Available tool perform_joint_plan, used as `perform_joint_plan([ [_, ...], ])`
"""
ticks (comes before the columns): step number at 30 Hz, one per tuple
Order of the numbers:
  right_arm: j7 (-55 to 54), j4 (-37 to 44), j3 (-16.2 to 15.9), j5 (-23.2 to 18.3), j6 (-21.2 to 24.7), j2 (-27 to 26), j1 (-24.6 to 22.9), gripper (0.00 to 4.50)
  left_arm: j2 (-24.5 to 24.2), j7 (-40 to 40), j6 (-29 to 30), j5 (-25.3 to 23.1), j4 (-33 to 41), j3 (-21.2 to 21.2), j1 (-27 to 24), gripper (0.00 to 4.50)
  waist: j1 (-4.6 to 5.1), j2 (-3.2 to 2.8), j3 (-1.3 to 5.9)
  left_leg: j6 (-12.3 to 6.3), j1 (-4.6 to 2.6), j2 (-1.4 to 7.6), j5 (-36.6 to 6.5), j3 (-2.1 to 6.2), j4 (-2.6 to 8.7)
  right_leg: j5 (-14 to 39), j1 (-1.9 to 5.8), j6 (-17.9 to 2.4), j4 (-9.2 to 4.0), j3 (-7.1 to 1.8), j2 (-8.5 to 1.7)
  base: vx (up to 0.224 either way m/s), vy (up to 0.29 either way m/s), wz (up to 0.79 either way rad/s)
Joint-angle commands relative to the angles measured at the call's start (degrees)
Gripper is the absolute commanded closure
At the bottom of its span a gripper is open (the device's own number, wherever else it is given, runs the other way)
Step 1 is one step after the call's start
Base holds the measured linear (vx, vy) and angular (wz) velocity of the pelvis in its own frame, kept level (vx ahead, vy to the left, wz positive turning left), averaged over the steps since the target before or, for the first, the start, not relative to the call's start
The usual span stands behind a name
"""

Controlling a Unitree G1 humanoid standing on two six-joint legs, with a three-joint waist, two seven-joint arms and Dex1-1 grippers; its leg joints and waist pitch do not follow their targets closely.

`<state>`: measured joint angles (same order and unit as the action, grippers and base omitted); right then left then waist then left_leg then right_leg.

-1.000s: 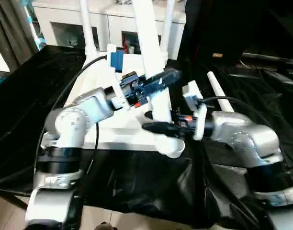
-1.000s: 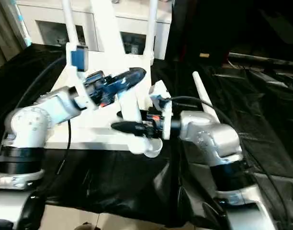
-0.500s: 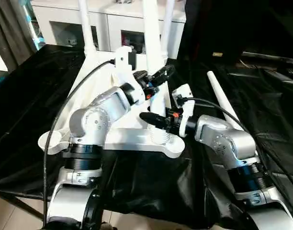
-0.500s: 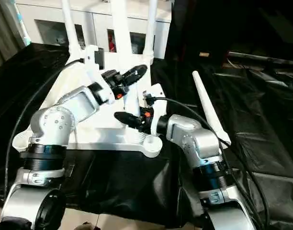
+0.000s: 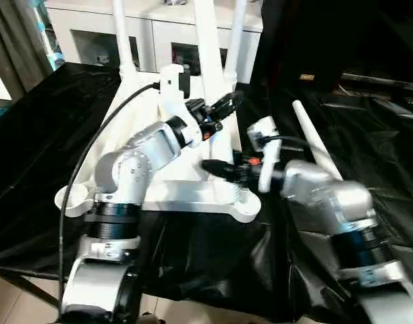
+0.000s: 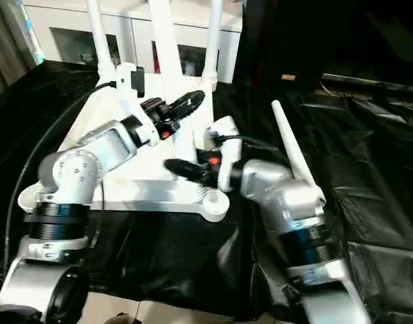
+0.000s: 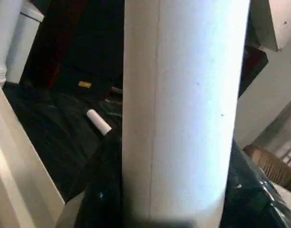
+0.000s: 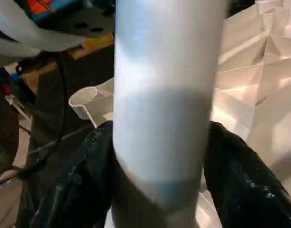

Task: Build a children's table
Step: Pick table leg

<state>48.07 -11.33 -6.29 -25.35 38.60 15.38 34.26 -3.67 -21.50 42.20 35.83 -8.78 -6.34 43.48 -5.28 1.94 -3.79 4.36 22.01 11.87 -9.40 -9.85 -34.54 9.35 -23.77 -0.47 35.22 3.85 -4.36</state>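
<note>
Both the left gripper (image 5: 223, 108) and the right gripper (image 5: 216, 167) have jaws grasping the near-right leg (image 5: 208, 40) standing in the upturned children's table (image 5: 186, 192); seating it firmly likely comes next, then the loose leg (image 5: 314, 138) beside the table.

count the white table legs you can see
4. Two long round white plastic legs stand in the far corners of the upturned tabletop, one stands at the near right corner, one lies loose on the black sheet.

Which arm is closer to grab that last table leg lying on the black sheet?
Right. The loose leg lies on the black sheet beside the right arm, on the robot's right side; the left gripper grips the upright leg farther away.
</note>
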Motion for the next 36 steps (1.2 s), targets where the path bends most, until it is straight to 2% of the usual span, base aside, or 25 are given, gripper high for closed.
perform_joint_plan([
  [1, 1.2, 0.51, -0.16, 0.01, 0.69, 1.21, 1.17, 1.44, -0.21, -1.54, 0.67, -0.2, 2.07, 1.27, 1.39, 2.65, -0.21, 0.46, 4.7, 0.01, -0.77, 0.76, -8.53, -0.16, 3.64, 11.88, 3.65, -8.99, -3.88, -2.24, -3.07, 0.0, 0.0, 0.0],
  [2, 2.97, 0.36, -0.64, 0.01, 0.78, 2.38, 1.32, 1.44, -0.64, -2.88, 0.86, -0.02, 2.65, 2.04, 1.22, 2.65, -0.27, 0.68, 4.76, -0.18, -0.75, 0.72, -8.29, -0.16, 3.59, 11.85, 3.73, -9.03, -3.85, -2.17, -3.01, 0.0, 0.0, 0.0],
  [5, 7.35, 0.68, -2.29, 0.08, 1.05, 5.31, 1.49, 1.43, -1.17, -4.85, 1.56, 0.73, 3.62, 3.14, 0.95, 2.65, -0.43, 0.71, 4.67, -0.63, -0.78, 0.81, -8.04, -0.24, 3.52, 11.43, 3.67, -9.41, -3.79, -2.22, -3.0, 0.0, 0.0, 0.0],
  [7, 7.97, 0.74, -2.49, 0.07, 1.19, 5.71, 1.55, 1.43, -1.23, -5.04, 1.71, 0.88, 3.71, 3.24, 0.94, 2.65, -0.44, 0.72, 4.7, -0.74, -0.67, 0.76, -7.97, -0.25, 3.47, 11.5, 3.7, -9.43, -3.81, -2.23, -3.04, 0.0, 0.0, 0.0],
  [8, 8.7, 0.64, -2.52, -0.17, 1.74, 6.15, 1.81, 1.43, -1.34, -5.48, 1.92, 1.04, 3.97, 3.51, 0.91, 2.65, -0.38, 0.95, 4.68, -0.78, -0.66, 0.75, -7.96, -0.25, 3.47, 11.93, 3.71, -9.42, -3.8, -2.2, -3.05, 0.0, 0.0, 0.0],
  [10, 9.24, 0.48, -2.59, -0.48, 2.55, 6.4, 2.05, 1.43, -1.53, -6.02, 2.03, 0.99, 4.24, 3.99, 0.8, 2.65, -0.37, 0.88, 4.7, -0.83, -0.7, 0.78, -7.9, -0.21, 3.47, 12.21, 3.69, -9.51, -3.8, -2.19, -3.05, 0.0, 0.0, 0.0],
  [11, 9.53, 0.38, -2.8, -0.46, 2.82, 6.54, 2.15, 1.43, -1.61, -6.36, 2.08, 0.96, 4.37, 4.23, 0.74, 2.65, -0.24, 1.09, 4.66, -0.76, -0.66, 0.77, -8.1, -0.25, 3.45, 12.8, 3.67, -9.42, -3.86, -2.19, -3.04, 0.0, 0.0, 0.0],
  [15, 10.49, -0.28, -3.83, 0.06, 2.76, 6.89, 2.4, 1.43, -2.08, -8.07, 2.64, 1.04, 5.18, 5.31, 0.48, 2.65, -0.28, 0.94, 4.72, -0.84, -0.74, 0.84, -7.5, -0.23, 3.43, 11.96, 3.58, -9.67, -3.75, -2.18, -3.04, 0.0, 0.0, 0.0],
  [24, 11.3, -0.82, -3.46, -0.01, 3.29, 6.57, 3.05, 1.43, -2.59, -9.56, 3.15, 0.74, 5.62, 6.41, 0.26, 2.65, -0.26, 0.93, 4.76, -0.64, -0.74, 0.82, -7.74, -0.25, 3.4, 12.0, 3.64, -9.82, -3.72, -2.2, -3.01, 0.0, 0.0, 0.0],
  [27, 11.38, -0.77, -3.47, -0.14, 3.53, 6.57, 2.93, 1.77, -2.58, -9.64, 3.11, 0.74, 5.6, 6.42, 0.27, 2.65, -0.25, 0.96, 4.78, -0.76, -0.72, 0.81, -7.37, -0.24, 3.4, 11.4, 3.67, -9.96, -3.62, -2.19, -3.01, 0.0, 0.0, 0.0],
  [29, 11.39, -0.89, -3.47, -0.19, 3.69, 6.48, 2.74, 1.81, -2.54, -9.78, 3.11, 0.78, 5.69, 6.45, 0.23, 2.65, -0.25, 1.09, 4.79, -0.89, -0.7, 0.8, -7.26, -0.27, 3.37, 11.14, 3.68, -10.1, -3.63, -2.2, -3.0, 0.0, 0.0, 0.0],
  [34, 11.33, -1.41, -3.09, -0.42, 4.15, 6.11, 2.67, 2.42, -2.48, -9.79, 3.25, 0.85, 5.97, 6.4, 0.06, 2.65, -0.27, 1.02, 4.78, -0.84, -0.7, 0.81, -7.31, -0.25, 3.38, 11.63, 3.68, -9.96, -3.63, -2.19, -3.03, 0.0, 0.0, 0.0],
  [36, 11.33, -1.75, -2.9, -0.55, 4.32, 5.93, 2.71, 2.5, -2.46, -9.57, 3.21, 0.8, 6.0, 6.25, -0.04, 2.65, -0.27, 1.06, 4.76, -0.85, -0.68, 0.78, -7.27, -0.28, 3.36, 11.5, 3.67, -10.0, -3.66, -2.2, -3.02, 0.0, 0.0, 0.0],
])
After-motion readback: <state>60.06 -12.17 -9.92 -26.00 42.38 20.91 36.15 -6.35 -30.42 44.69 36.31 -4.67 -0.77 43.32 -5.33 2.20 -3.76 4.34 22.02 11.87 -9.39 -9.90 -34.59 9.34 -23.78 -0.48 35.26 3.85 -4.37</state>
